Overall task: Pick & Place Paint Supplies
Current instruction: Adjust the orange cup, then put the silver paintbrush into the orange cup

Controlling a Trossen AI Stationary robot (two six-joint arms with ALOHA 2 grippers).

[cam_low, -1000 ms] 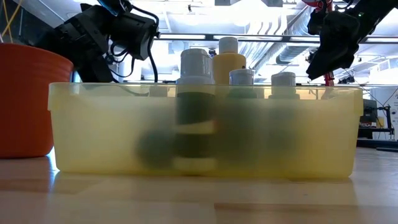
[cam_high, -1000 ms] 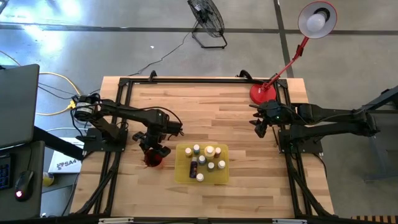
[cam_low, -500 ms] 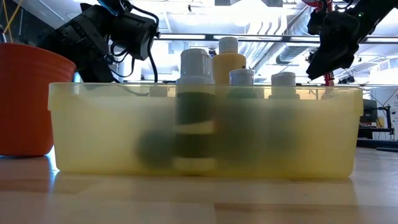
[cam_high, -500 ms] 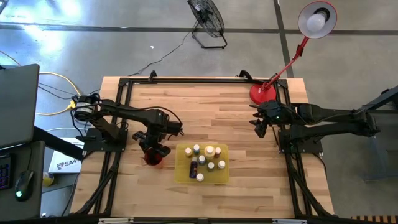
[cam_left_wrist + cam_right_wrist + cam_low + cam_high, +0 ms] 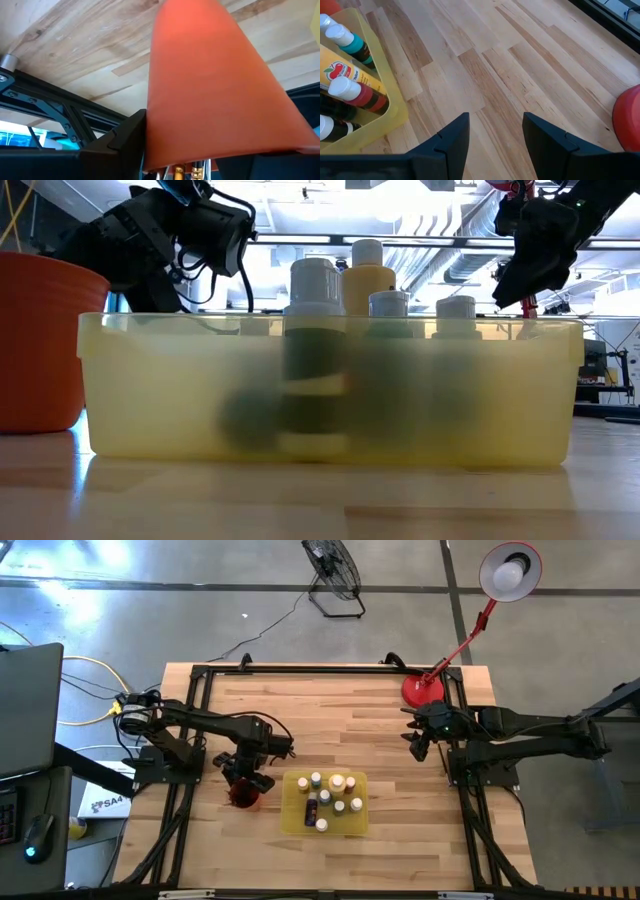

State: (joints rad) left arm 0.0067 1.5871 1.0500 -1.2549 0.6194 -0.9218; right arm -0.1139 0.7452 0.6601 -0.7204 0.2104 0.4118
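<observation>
A red cup (image 5: 243, 802) stands left of the flat yellow tray (image 5: 284, 802), and my left gripper (image 5: 247, 780) is over it, part open. In the left wrist view the cup (image 5: 210, 75) fills the space between my fingers, with gold brush ferrules (image 5: 180, 172) showing at its mouth. Several pale-capped paint bottles (image 5: 330, 798) stand upright in the tray (image 5: 150, 400); a larger yellowish one (image 5: 366, 280) rises above the others. My right gripper (image 5: 418, 747) hangs open above bare wood right of the tray, touching nothing. My left gripper is at the red cup's rim (image 5: 155, 150), coming from above with one dark finger (image 5: 125, 145) outside the wall and the other inside the cup. The cup (image 5: 40, 350) stays roughly upright; whether its base is on the table, I cannot tell.
A red lamp base (image 5: 422, 690) sits at the table's far right corner, close behind my right gripper (image 5: 495, 135). Black frame rails (image 5: 200, 720) run along the table's left, right and far edges. Bare wood lies between the tray and the far edge.
My left gripper has opened wider at the red cup's rim.
</observation>
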